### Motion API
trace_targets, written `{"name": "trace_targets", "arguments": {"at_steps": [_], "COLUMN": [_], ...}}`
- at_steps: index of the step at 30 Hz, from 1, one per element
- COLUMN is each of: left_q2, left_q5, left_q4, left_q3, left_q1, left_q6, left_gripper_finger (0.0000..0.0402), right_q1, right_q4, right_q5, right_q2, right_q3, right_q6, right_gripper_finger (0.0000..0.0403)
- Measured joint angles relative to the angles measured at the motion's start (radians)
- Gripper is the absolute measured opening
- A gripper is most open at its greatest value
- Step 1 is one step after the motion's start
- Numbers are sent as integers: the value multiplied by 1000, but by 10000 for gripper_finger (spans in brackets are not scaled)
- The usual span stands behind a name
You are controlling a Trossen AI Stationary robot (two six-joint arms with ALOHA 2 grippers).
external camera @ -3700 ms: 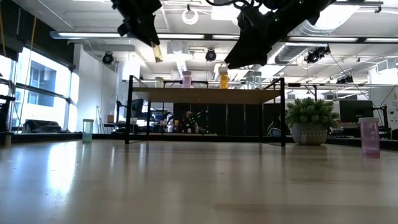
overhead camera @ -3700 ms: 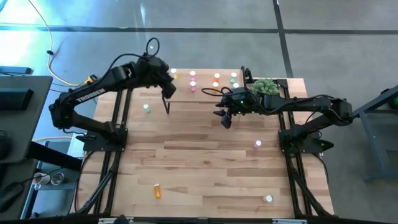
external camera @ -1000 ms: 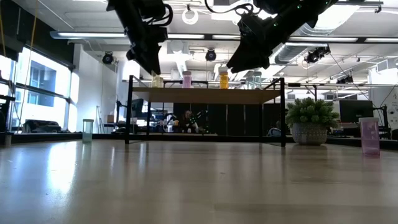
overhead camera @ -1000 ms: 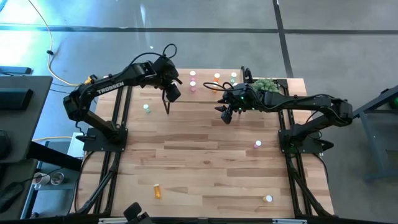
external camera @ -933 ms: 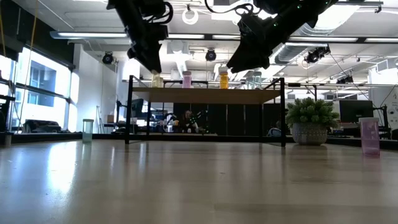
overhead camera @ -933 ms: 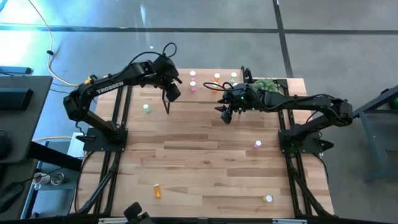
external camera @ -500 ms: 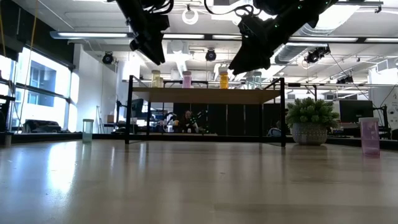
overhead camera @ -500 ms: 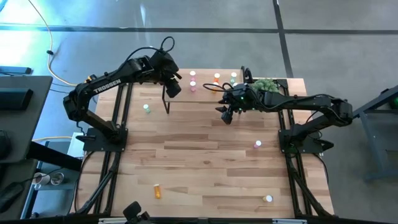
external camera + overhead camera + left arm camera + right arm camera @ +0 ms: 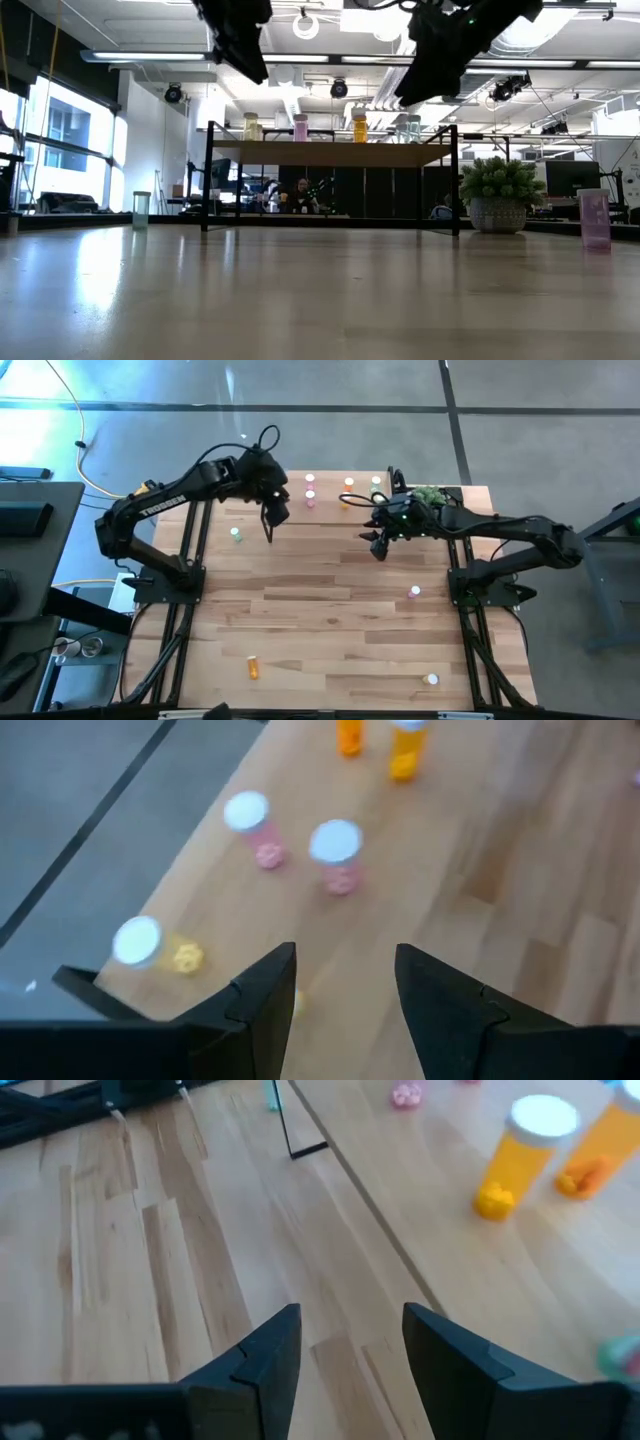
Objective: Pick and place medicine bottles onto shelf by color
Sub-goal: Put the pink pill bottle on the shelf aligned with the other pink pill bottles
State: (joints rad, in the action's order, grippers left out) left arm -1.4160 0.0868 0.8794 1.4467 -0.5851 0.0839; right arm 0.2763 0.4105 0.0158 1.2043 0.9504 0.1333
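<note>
The shelf (image 9: 328,490) stands at the table's far edge. On it stand two yellow bottles (image 9: 140,942), two pink bottles (image 9: 335,845), two orange bottles (image 9: 530,1140) and a green bottle (image 9: 375,482), all upright on their bases. My left gripper (image 9: 277,512) hangs open and empty above the shelf's left end; in the left wrist view (image 9: 345,970) nothing lies between its fingers. My right gripper (image 9: 378,546) hangs open and empty just near of the shelf's right part, high over the table (image 9: 350,1330).
On the table stand a green bottle (image 9: 236,533) at the left and a pink bottle (image 9: 414,591) at the right. An orange bottle (image 9: 253,667) lies near the front, and another bottle (image 9: 431,680) stands at the front right. A potted plant (image 9: 428,497) sits beside the shelf's right end.
My left gripper has risen from the shelf's left end, where two yellow bottles stand. My right gripper has moved toward the table's right edge and a little up. The left has opened and let go of a yellow bottle; the right has stayed open.
</note>
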Motion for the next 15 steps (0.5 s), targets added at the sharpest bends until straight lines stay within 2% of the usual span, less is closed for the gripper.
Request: {"name": "trace_targets", "arguments": {"at_steps": [4, 9, 15], "left_q2": [23, 71, 135], "left_q5": [-1, -6, -6], "left_q4": [-8, -35, -214], "left_q3": [-48, -176, -306], "left_q1": [51, 107, 179], "left_q6": [-11, -95, -181], "left_gripper_finger": [161, 161, 161], "right_q1": [-24, -108, -223], "right_q4": [85, 252, 400], "right_q5": [16, 143, 199], "right_q2": [-61, -109, -133], "right_q3": [0, 0, 0], "right_q6": [3, 89, 156], "right_gripper_finger": [167, 167, 167]}}
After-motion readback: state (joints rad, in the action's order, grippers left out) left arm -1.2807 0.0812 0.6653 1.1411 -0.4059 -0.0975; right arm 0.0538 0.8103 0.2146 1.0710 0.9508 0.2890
